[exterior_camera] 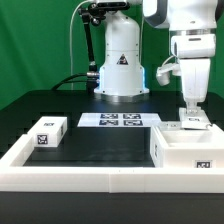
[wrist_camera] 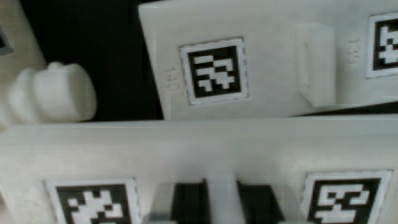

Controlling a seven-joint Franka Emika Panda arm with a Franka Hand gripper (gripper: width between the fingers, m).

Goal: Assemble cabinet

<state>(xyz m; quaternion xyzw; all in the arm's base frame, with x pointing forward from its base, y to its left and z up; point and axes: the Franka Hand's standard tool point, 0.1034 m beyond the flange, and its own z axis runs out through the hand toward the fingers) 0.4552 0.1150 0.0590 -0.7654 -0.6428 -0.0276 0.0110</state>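
Note:
The cabinet [exterior_camera: 186, 150], a large white box with a tag on its front, stands at the exterior view's right near the front rail. My gripper [exterior_camera: 190, 113] is straight above its back edge, down on a smaller white tagged block [exterior_camera: 193, 124]. In the wrist view the two dark fingers [wrist_camera: 187, 202] stand close together with a thin white strip of that block [wrist_camera: 89, 165] between them, so my gripper [wrist_camera: 217, 198] is shut on it. Beyond it lies another white tagged face [wrist_camera: 217, 72]. A second small white tagged block [exterior_camera: 47, 131] sits at the exterior view's left.
The marker board [exterior_camera: 120, 120] lies flat at the table's back middle, before the white robot base [exterior_camera: 120, 65]. A long low white border rail [exterior_camera: 90, 172] runs along the front and left. A rounded white knob [wrist_camera: 50, 92] shows in the wrist view.

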